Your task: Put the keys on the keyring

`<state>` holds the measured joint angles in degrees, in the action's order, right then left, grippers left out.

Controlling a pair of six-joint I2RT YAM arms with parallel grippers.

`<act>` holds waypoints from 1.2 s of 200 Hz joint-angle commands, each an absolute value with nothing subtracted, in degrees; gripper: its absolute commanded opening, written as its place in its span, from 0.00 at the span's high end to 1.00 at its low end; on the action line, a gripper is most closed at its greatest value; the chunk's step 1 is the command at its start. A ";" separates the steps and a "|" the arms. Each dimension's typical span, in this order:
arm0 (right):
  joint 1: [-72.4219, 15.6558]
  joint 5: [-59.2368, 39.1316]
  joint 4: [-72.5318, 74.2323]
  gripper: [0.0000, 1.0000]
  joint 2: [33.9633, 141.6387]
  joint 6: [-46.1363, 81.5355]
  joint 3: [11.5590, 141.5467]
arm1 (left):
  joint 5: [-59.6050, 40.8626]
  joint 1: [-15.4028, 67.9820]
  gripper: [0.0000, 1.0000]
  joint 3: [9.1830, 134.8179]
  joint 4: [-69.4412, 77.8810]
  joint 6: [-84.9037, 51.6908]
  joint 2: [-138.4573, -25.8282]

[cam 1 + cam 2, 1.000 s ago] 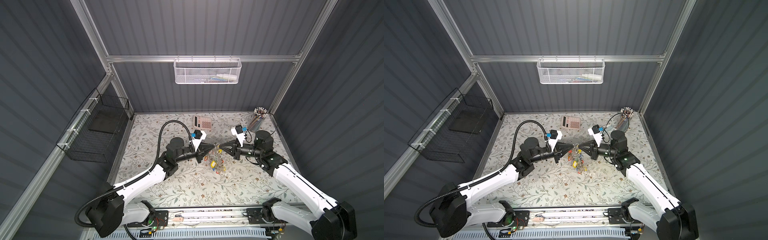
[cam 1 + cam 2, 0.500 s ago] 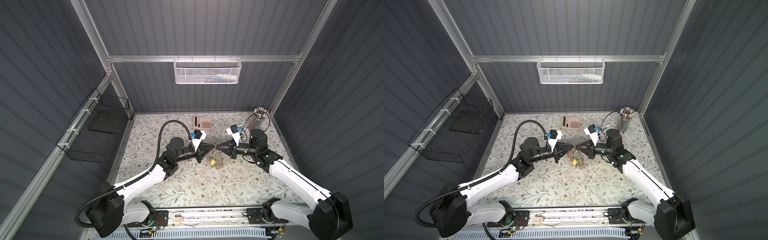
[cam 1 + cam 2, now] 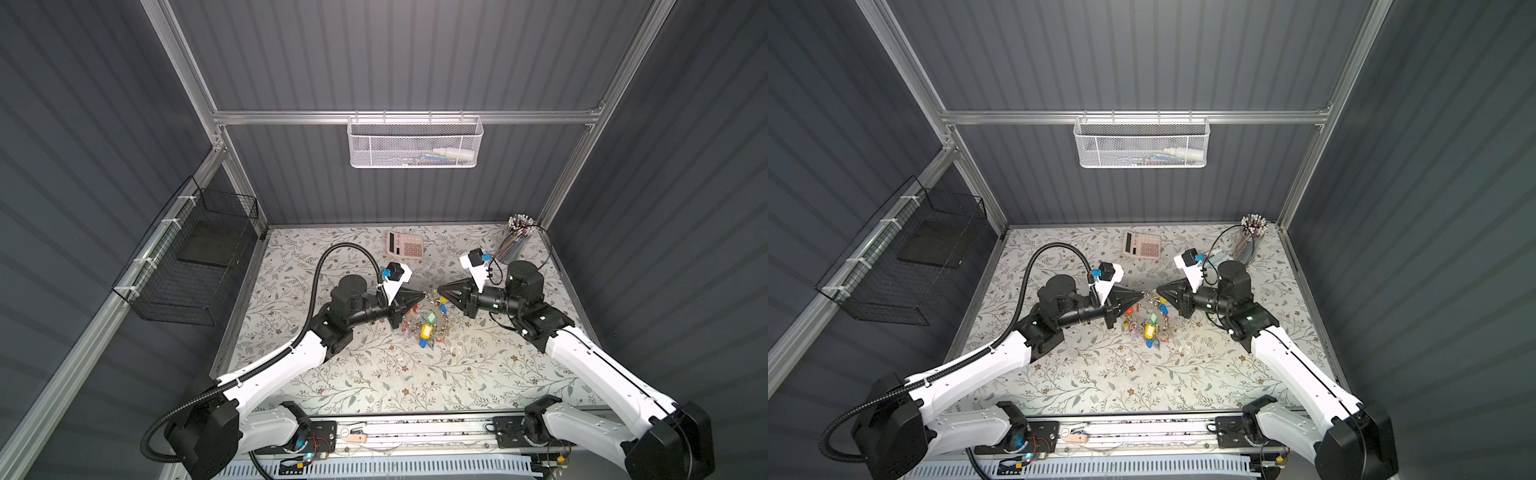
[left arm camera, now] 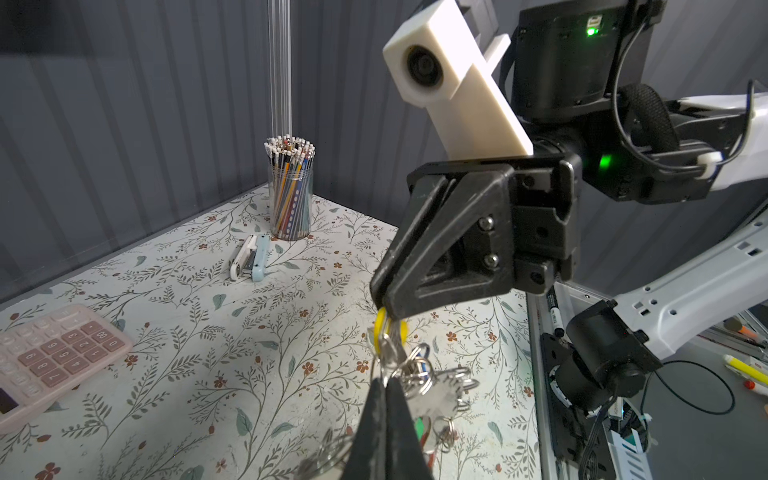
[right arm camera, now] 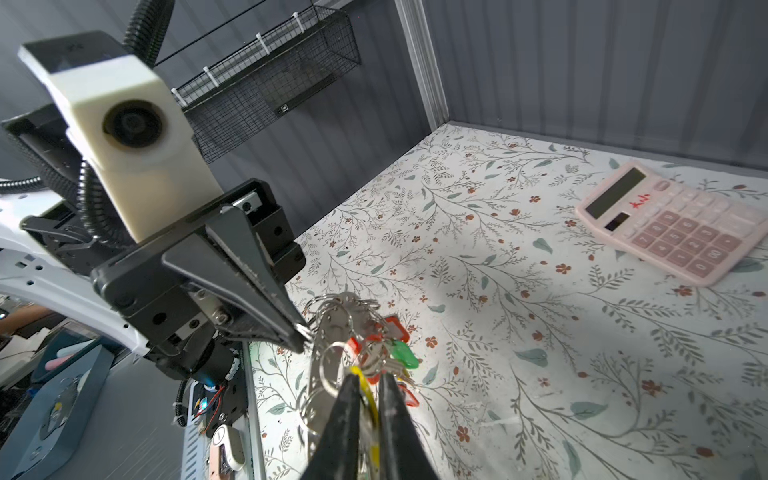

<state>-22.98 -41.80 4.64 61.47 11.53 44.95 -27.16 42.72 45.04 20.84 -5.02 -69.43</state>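
Two end effectors meet mid-frame over the worktop [image 3: 374, 374]: the left end effector [image 3: 424, 295] clamps the keyring [image 5: 332, 328] and the right end effector [image 3: 439, 291] narrowly pinches the yellow-tagged key [image 4: 384, 328], so hold the ring steady and thread slowly.

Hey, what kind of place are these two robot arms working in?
Probably a lab robot cell dressed as a desk: grey ribbed wall panels on an aluminium frame, with a pink calculator and a clear cup of pencils on a floral-patterned tabletop.
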 commanded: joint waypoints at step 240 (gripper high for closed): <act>-21.45 -51.79 26.81 0.61 60.41 23.67 36.78 | -33.41 42.69 1.00 46.50 49.37 -15.88 -78.13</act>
<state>-21.41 -50.61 23.66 60.62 22.57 36.75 -32.64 42.72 46.11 40.27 -13.06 -78.08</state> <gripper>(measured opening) 0.393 0.050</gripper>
